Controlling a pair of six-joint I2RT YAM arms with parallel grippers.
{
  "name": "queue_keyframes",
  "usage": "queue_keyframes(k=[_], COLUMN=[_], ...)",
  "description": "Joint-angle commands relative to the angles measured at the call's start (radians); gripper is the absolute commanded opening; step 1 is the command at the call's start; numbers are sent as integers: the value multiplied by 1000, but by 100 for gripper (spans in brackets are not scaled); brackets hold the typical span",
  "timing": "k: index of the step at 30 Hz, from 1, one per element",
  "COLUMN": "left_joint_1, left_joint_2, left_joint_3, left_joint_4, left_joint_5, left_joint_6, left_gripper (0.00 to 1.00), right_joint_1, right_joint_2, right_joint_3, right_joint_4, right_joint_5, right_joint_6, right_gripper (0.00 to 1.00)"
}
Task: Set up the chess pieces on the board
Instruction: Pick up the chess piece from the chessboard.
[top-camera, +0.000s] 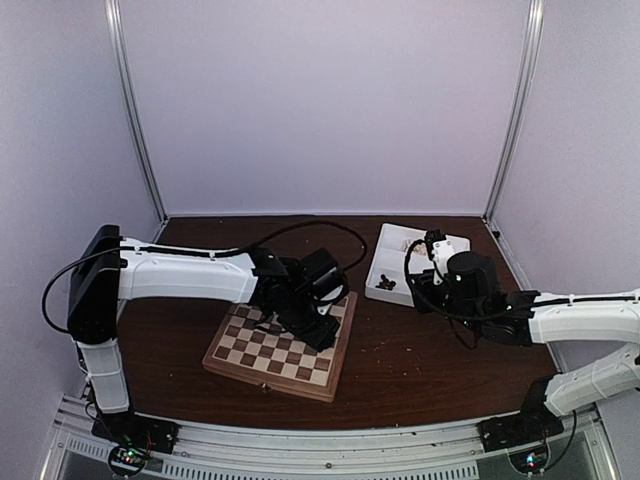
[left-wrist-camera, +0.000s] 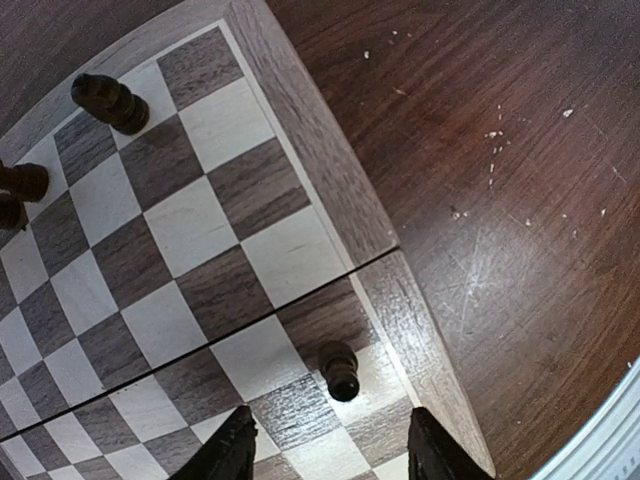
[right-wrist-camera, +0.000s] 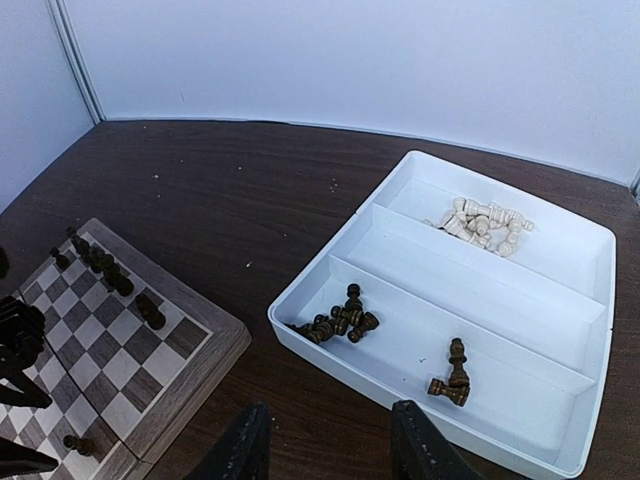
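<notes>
The board (top-camera: 272, 352) lies left of centre. My left gripper (top-camera: 318, 330) hovers over its right side, open. In the left wrist view my left gripper (left-wrist-camera: 335, 460) is open, and a dark pawn (left-wrist-camera: 341, 370) stands free on a square by the board's (left-wrist-camera: 190, 225) border, just ahead of the gap. More dark pieces (left-wrist-camera: 110, 103) stand at the far edge. My right gripper (top-camera: 418, 292) is open and empty over the table before the white tray (right-wrist-camera: 300, 335). In the right wrist view my right gripper (right-wrist-camera: 330, 455) shows with jaws apart. The tray holds a dark heap (right-wrist-camera: 335, 325), two dark pieces (right-wrist-camera: 452, 375) and cream pieces (right-wrist-camera: 485, 222).
The tray (top-camera: 385, 250) sits at the back right. The board (right-wrist-camera: 130, 370) carries a row of dark pieces (right-wrist-camera: 100, 265) along its far edge. Pale walls and metal posts close in the brown table on three sides.
</notes>
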Motion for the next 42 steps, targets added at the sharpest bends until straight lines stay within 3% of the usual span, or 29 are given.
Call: queue_keyframes(k=[1, 7, 14, 21, 23, 30, 42], left_joint_1=[-3, -3, -3, -2, -2, -3, 72], left_joint_2=[35, 65, 84, 108, 112, 116, 30], left_joint_3=[48, 68, 84, 103, 107, 119, 89], left_joint_4=[-33, -35, -35, -51, -50, -69, -150], left_joint_5=[-25, -5, 13, 22, 25, -6, -138], left_joint_6=[-7, -10, -13, -10, -10, -14, 34], left_gripper=[48, 41, 24, 24, 16, 5, 3], right_joint_1=[-6, -11, -18, -22, -24, -27, -32], right_joint_2=[-41, -68, -71, -65, -65, -63, -65], right_joint_3=[-37, -54, -58, -58, -60, -66, -68], right_joint_4=[29, 31, 31, 35, 36, 40, 39], right_joint_5=[-13, -11, -16, -20, -20, -28, -32], right_joint_6=[11, -3, -5, -5, -4, -1, -1], right_gripper=[43, 46, 46, 47, 47, 47, 47])
